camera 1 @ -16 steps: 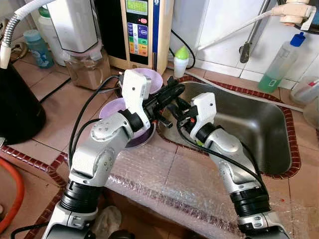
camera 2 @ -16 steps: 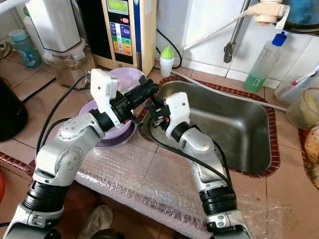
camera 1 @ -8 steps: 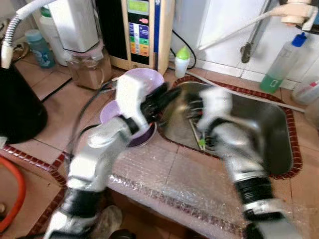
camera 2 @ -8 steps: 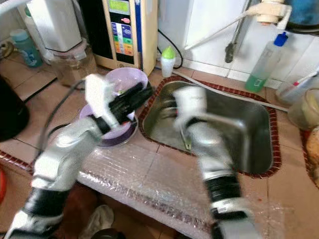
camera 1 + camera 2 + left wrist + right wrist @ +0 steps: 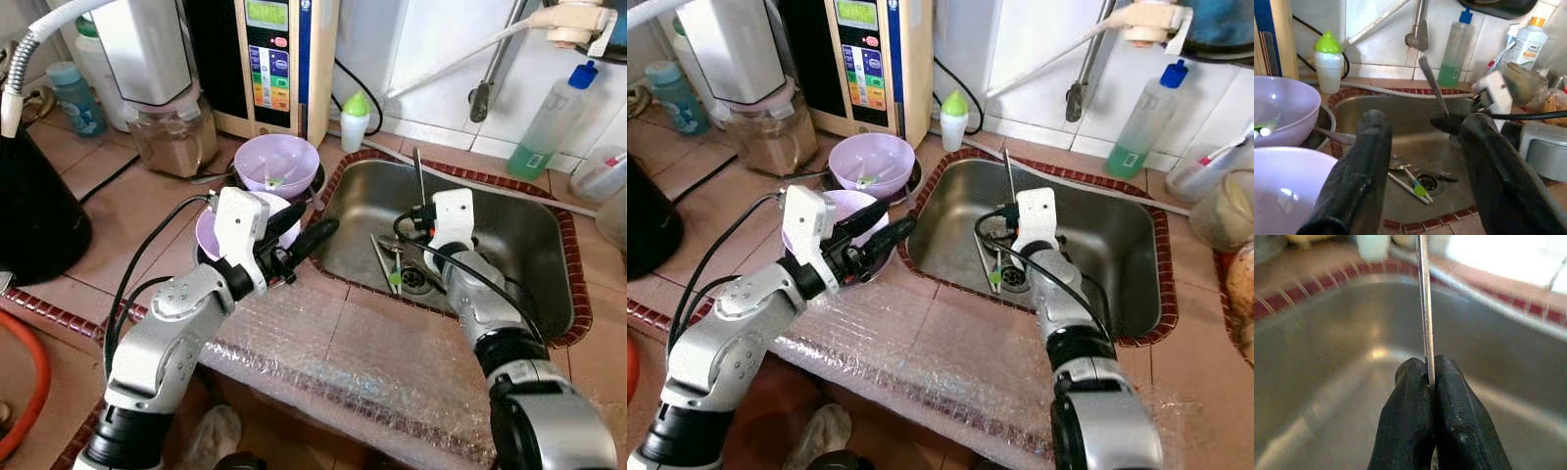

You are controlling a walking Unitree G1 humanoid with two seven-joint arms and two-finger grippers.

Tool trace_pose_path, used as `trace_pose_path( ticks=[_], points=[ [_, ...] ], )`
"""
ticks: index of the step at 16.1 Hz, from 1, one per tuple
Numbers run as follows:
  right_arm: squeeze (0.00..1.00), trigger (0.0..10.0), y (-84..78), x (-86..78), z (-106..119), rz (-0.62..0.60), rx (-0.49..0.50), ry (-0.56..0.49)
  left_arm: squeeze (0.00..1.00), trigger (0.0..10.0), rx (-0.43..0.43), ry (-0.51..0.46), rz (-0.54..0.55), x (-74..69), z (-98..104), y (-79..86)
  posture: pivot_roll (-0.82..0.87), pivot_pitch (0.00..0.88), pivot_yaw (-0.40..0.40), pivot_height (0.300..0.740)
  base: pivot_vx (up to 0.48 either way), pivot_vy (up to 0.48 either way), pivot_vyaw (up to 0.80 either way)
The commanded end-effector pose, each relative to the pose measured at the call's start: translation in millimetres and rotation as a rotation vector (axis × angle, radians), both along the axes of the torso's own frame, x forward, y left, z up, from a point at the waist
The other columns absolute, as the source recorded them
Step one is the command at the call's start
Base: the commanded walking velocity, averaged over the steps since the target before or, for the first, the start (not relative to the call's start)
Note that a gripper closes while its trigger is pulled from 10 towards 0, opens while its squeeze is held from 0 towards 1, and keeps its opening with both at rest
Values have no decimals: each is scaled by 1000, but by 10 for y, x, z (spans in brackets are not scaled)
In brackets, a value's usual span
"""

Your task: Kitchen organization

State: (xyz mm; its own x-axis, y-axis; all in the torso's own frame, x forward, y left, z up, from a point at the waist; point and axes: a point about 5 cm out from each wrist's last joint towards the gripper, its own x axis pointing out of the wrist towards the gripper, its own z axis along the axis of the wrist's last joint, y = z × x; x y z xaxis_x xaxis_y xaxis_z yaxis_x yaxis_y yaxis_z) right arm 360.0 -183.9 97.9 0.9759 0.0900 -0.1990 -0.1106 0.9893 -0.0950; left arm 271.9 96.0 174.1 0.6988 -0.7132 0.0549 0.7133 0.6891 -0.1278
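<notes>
Two purple bowls sit left of the sink (image 5: 549, 245): one bowl (image 5: 279, 162) above centre, a second bowl (image 5: 211, 230) beneath the left gripper (image 5: 306, 235), whose fingers are spread apart. At centre right, the right gripper (image 5: 1429, 377) pinches one upright metal utensil (image 5: 418, 176) over the basin. A few more utensils (image 5: 392, 266) lie by the drain.

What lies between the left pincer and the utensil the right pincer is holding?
In the left eye view, between left pincer and utensil: the sink's tiled edge, then bare steel.
</notes>
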Motion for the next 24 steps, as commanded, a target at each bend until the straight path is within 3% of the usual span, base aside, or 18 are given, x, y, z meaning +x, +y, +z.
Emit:
trace_pose_path(
  ticks=[1, 2, 3, 4, 5, 10, 13, 17, 18, 20, 22, 24],
  points=[
    [0, 2353, -36, -7, -68, -32, -4, 35, 1000, 10000, 15, 5, -13, -50, 7, 16, 41, 0, 6, 740, 0, 0, 0],
    [0, 10000, -32, -43, -169, -38, 6, 82, 1000, 10000, 33, 21, -26, -84, -30, 25, 41, 0, 6, 740, 0, 0, 0],
    [145, 10000, -36, -50, -189, -46, 5, 89, 1000, 10000, 42, 27, -34, -96, -45, 27, 41, 0, 6, 740, 0, 0, 0],
    [914, 10000, -38, -61, -218, -52, 4, 99, 1000, 10000, 54, 36, -40, -109, -67, 31, 41, 0, 6, 740, 0, 0, 0],
    [1000, 10000, -31, -91, -283, -52, 22, 124, 1000, 10000, 83, 54, -65, -135, -95, 25, 42, 0, 8, 740, 0, 0, 0],
    [1000, 10000, -42, -121, -350, -53, 22, 154, 1000, 10000, 153, 74, -126, -153, -128, 19, 36, 0, 12, 740, 0, 0, 0],
    [1000, 10000, -61, -115, -330, -62, 36, 140, 1000, 10000, 192, 72, -89, -126, -155, 40, 29, 0, 17, 740, 0, 0, 0],
    [1000, 10000, -52, -83, -50, -66, 62, -82, 1000, 10000, 127, 8, 234, 37, -116, 148, 24, 0, 13, 740, 0, 0, 0],
    [1000, 10000, 72, -101, 90, 13, 25, -163, 1000, 10000, 78, -12, 301, 50, -73, 193, 26, 0, 12, 740, 0, 0, 0],
    [1000, 10000, 155, -141, 295, 12, 41, -250, 1000, 10000, 66, -6, 331, 37, -84, 208, 15, 0, 18, 740, 0, 0, 0],
    [1000, 10000, 141, -224, 320, -29, 90, -266, 965, 10000, 73, 2, 352, 12, -140, 226, 13, 0, 22, 740, 0, 0, 0],
    [1000, 10000, 90, -402, 283, -63, 61, -292, 973, 10000, 71, 0, 436, -42, -214, 327, 7, 0, 28, 740, 0, 0, 0]
  ],
)
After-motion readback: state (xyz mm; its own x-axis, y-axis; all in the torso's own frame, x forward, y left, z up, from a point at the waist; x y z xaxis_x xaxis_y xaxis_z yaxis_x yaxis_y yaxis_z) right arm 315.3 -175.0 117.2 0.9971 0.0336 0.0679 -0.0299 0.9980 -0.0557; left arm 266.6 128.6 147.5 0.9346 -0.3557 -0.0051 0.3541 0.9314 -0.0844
